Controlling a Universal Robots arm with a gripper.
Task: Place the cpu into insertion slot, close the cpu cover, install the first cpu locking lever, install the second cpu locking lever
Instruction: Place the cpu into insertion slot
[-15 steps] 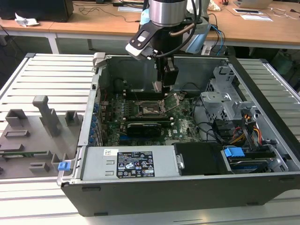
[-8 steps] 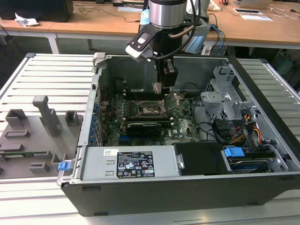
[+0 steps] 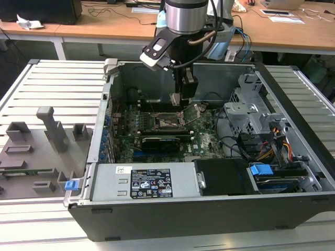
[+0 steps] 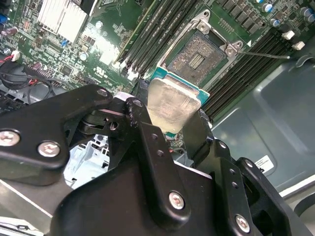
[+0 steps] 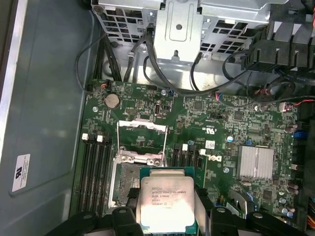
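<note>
My gripper (image 4: 170,112) is shut on the cpu (image 4: 172,104), a flat square chip with a dull silvery face, gripped by its two edges between black fingers (image 4: 143,123). It hangs above the green board inside the open computer case, beside and a little above the insertion slot (image 3: 168,122). In both wrist views the insertion slot (image 5: 127,186) lies uncovered with its dark contact field bare (image 4: 198,55). The cpu cover (image 5: 142,140) stands swung open at the socket's hinge side, also seen tilted up as the cpu cover (image 3: 194,111). A thin wire lever (image 4: 268,55) sticks out past the socket.
Black memory slots (image 5: 96,172) flank the socket. A long black card (image 3: 159,141) lies in front of it, a finned heat sink (image 5: 255,162) to one side. A metal drive cage (image 3: 251,112) with cables fills the exterior view's right; a grey fixture (image 3: 47,136) sits outside the case.
</note>
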